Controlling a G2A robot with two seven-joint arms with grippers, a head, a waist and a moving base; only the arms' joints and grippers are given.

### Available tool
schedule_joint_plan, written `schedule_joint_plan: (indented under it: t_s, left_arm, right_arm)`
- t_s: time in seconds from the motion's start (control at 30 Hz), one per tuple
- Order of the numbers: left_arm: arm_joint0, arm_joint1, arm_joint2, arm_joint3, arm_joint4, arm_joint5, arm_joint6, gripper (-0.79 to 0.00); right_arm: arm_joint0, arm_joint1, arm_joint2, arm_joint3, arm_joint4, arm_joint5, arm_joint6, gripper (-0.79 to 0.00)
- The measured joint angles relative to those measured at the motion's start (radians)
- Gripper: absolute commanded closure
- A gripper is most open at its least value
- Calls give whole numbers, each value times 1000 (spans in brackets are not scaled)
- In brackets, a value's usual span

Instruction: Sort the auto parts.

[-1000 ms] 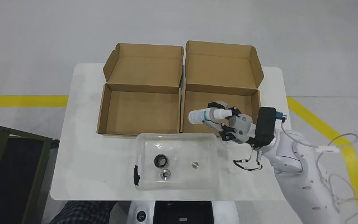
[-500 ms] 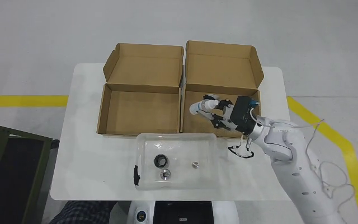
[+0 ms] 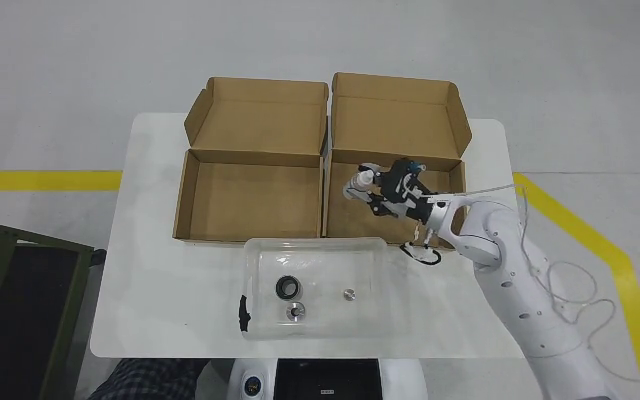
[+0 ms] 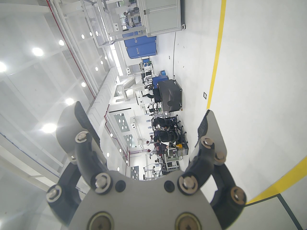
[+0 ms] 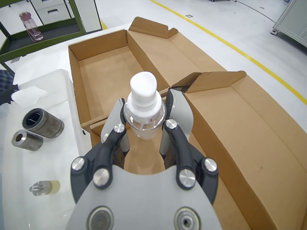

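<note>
Top view is showing the right arm angling in from the table's right edge, sitting bent at the elbow, with the right gripper [image 3: 368,190] hanging over the near left part of the right-hand open brown cardboard box [image 3: 345,222]. Its fingers are clamping a clear plastic spray bottle with a white cap [image 3: 353,186], which is held roughly upright, cap pointing up. Whether the bottle is touching the box floor I cannot tell.

Two boxes are standing side by side, walls touching, on the white table [image 3: 150,250], lids folded back. One clear plastic bin [image 3: 315,243] is sitting just in front of them, holding three metal parts: a dark steel cylinder with a black bore [image 3: 288,287], a smaller steel sleeve [image 3: 296,311] just beside it, and a small steel pin [image 3: 348,294] apart from both.

Right wrist view is giving closer detail: the two fingers are pressing the bottle's clear shoulder just below the white cap, and the pin [image 5: 44,187] is showing a yellowish end.

Left wrist view is showing the left gripper [image 4: 144,111] pointing away from the table toward a factory hall, fingers spread apart and grasping nothing.
</note>
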Motion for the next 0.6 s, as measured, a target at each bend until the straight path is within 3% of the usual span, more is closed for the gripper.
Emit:
schedule_joint_plan:
  t_s: [0.6]
  left_arm:
    - [0,0,0,0,0,0,0,-785]
  right_arm:
    - [103,-29,-109,179,-76,54,-4,0]
